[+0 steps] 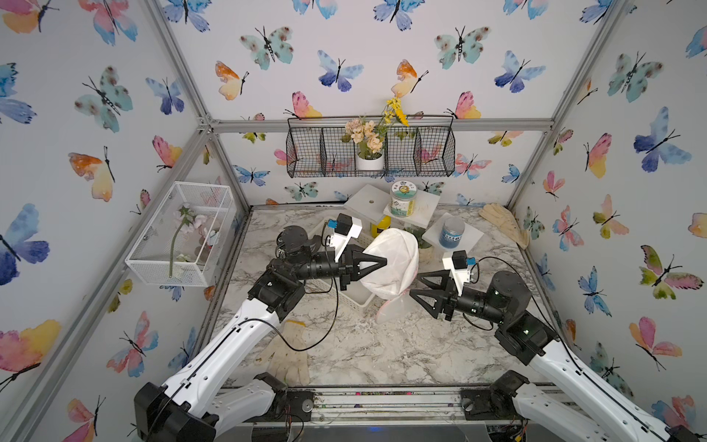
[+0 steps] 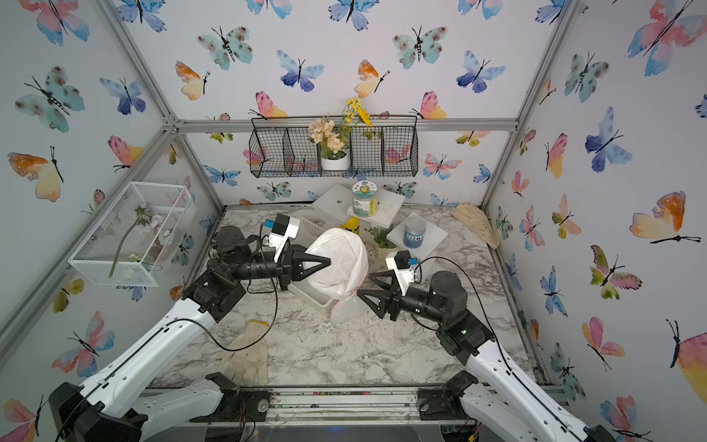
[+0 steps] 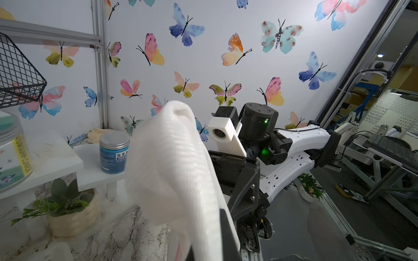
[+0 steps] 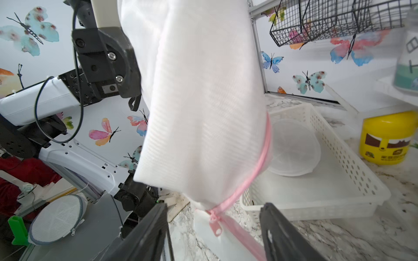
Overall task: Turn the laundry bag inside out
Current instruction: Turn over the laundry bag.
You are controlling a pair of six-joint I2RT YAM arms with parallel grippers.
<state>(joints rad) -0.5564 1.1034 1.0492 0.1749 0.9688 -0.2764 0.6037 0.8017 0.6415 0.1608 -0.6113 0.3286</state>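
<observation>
The laundry bag (image 1: 394,264) hangs in the middle of the frame in both top views. It is a bunched white mesh bundle, held clear of the marble table (image 1: 382,356) and over the right side of a white basket (image 1: 357,300). The left gripper (image 1: 384,262) reaches in from left of centre with its jaws closed tight on the mesh, and the bag drapes around it. In the left wrist view the cloth rises in a thick fold straight from the jaws

A pink zipper (image 4: 262,158) runs around the lower edge of the bundle. Below it a thinner, see-through part of the bag droops toward the table, just right of the basket; I cannot tell whether it touches the table

The right gripper (image 1: 415,285) sits just right of the bag and points at it with its jaws wide apart. In the right wrist view the zipper pull (image 4: 214,222) lies between the two fingers (image 4: 153,226), and neither presses on it

A yellow jar (image 4: 386,140) stands beyond the basket. A blue jar (image 1: 451,232) stands on a small white shelf (image 1: 472,237) right of centre, and a work glove (image 1: 287,358) lies flat at the lower left of the table
</observation>
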